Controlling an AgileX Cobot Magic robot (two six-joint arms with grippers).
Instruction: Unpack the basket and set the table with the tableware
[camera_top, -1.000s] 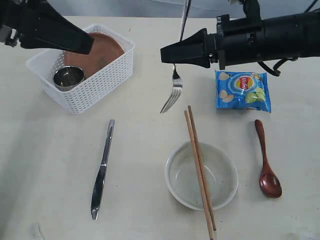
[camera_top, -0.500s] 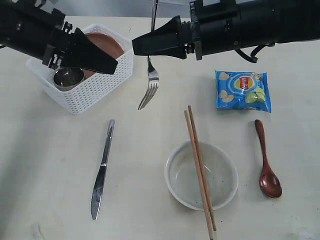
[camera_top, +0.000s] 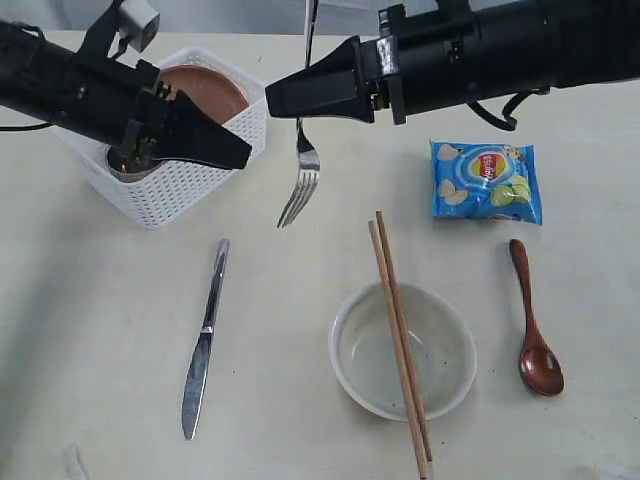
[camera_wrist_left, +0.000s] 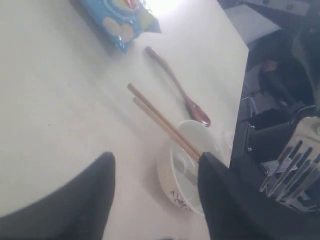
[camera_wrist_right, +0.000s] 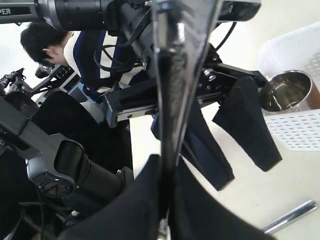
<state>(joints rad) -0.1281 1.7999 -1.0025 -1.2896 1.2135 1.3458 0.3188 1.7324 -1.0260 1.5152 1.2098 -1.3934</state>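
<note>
step: we're holding fork (camera_top: 300, 182) up beside basket (camera_top: 190, 185), right gripper (camera_top: 285, 100) clenched on it | left gripper (camera_top: 228, 152) released over basket | next, we reckon: lower it to bench (camera_top: 100, 310)

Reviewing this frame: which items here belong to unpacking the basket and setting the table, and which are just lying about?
Belongs to the job:
basket, plate and steel cup inside it, fork, knife, bowl, chopsticks across the bowl, wooden spoon, table.

Just lying about:
blue chips bag, above the spoon in the exterior view.
</note>
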